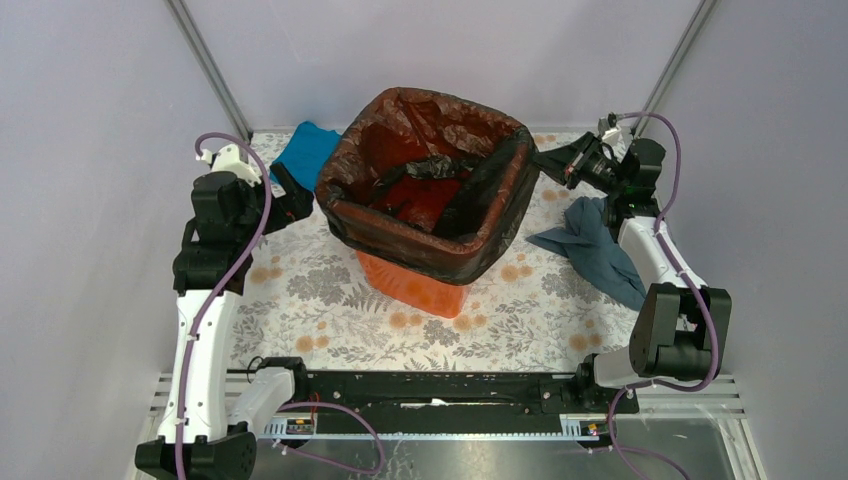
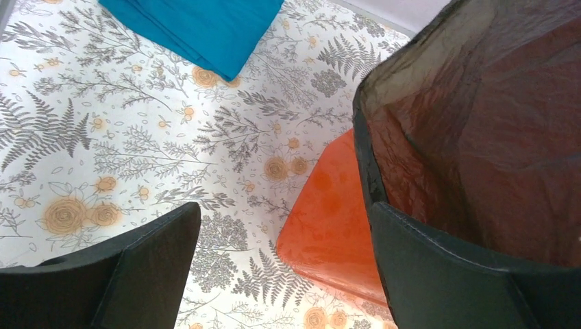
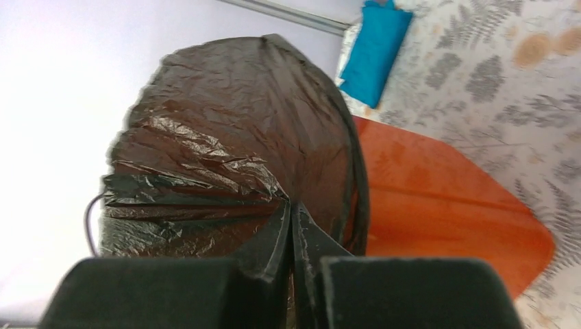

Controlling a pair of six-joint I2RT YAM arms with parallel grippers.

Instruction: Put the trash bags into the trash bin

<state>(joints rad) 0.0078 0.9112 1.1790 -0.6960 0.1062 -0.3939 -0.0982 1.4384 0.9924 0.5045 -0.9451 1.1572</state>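
Note:
The orange trash bin (image 1: 415,285) stands mid-table. The black trash bag (image 1: 480,215) lines it, its edge folded out over the rim. My right gripper (image 1: 545,160) is at the bin's right far corner. In the right wrist view the right gripper (image 3: 291,205) is shut on the trash bag (image 3: 226,123), and the film's creases pucker toward the fingertips. The bin's wall (image 3: 438,199) shows to their right. My left gripper (image 1: 300,200) hangs open beside the bin's left side. In the left wrist view the left gripper (image 2: 284,205) has the bin's wall (image 2: 329,219) and the bag's edge (image 2: 479,137) ahead, touching neither.
A folded teal cloth (image 1: 305,150) lies at the back left, just beyond my left gripper, and shows again as the teal cloth (image 2: 199,27). A grey-blue cloth (image 1: 600,250) lies crumpled right of the bin, under my right arm. Walls close in on both sides.

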